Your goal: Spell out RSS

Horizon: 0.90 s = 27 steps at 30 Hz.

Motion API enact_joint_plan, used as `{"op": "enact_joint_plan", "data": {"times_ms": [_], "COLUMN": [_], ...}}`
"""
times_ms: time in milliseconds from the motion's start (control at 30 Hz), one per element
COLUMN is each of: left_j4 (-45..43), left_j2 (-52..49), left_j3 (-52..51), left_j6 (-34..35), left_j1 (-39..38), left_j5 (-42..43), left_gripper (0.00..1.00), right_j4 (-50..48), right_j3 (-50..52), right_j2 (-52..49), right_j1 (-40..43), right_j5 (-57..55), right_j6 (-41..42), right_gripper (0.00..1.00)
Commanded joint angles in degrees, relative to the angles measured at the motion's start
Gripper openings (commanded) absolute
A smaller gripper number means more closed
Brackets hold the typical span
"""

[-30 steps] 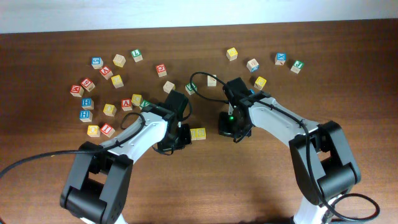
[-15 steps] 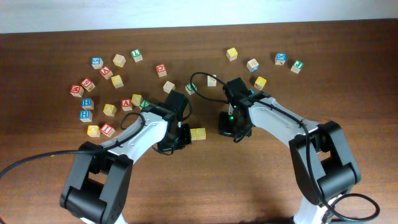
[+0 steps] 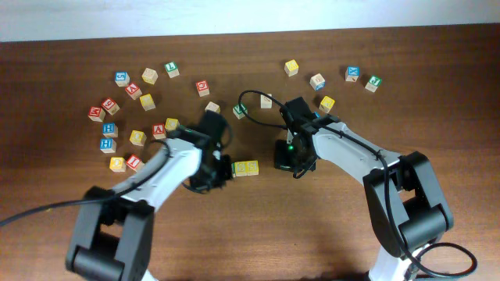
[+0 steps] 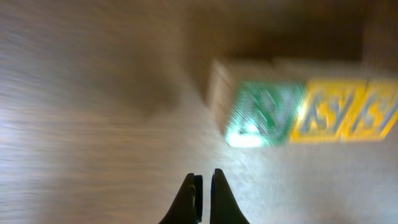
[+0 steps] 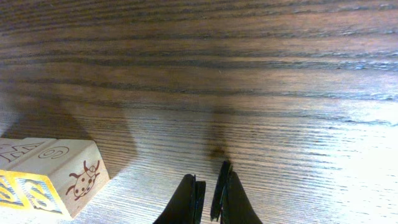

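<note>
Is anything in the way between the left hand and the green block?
No, nothing visible is. In the left wrist view only bare table lies between the shut left hand and the green block, which sits in a row with two yellow S blocks.

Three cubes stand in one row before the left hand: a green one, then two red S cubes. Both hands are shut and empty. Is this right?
Not quite: the S cubes are yellow, not red; the left wrist view shows it. The green cube, the row, and the shut, empty left hand and right hand are as stated.
</note>
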State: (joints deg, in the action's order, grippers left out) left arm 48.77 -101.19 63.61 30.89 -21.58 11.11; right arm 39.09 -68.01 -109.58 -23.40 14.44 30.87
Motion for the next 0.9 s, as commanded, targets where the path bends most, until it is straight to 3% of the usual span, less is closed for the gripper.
{"op": "enact_joint_plan", "data": {"times_ms": [0, 567, 867], "left_j4": [-0.02, -5.97, -7.41], "left_j2": [1.57, -2.01, -3.93], "left_j3": [1.16, -0.04, -0.04], "left_j6": [-1.03, -3.17, -3.15], "left_j1": [6.75, 7.8, 4.31], "left_j5": [0.02, -0.33, 0.7], "left_gripper": [0.0, 0.0, 0.0], "right_j4": [-0.96, -6.4, -6.78], "right_j3": [0.31, 0.31, 0.31], "right_j2": [-0.48, -0.48, -0.48], "right_j1": [-1.46, -5.49, -5.57], "right_j5": [-0.72, -0.5, 0.98], "right_j6": [-0.33, 2.67, 2.69], "right_gripper": [0.04, 0.04, 0.04]}}
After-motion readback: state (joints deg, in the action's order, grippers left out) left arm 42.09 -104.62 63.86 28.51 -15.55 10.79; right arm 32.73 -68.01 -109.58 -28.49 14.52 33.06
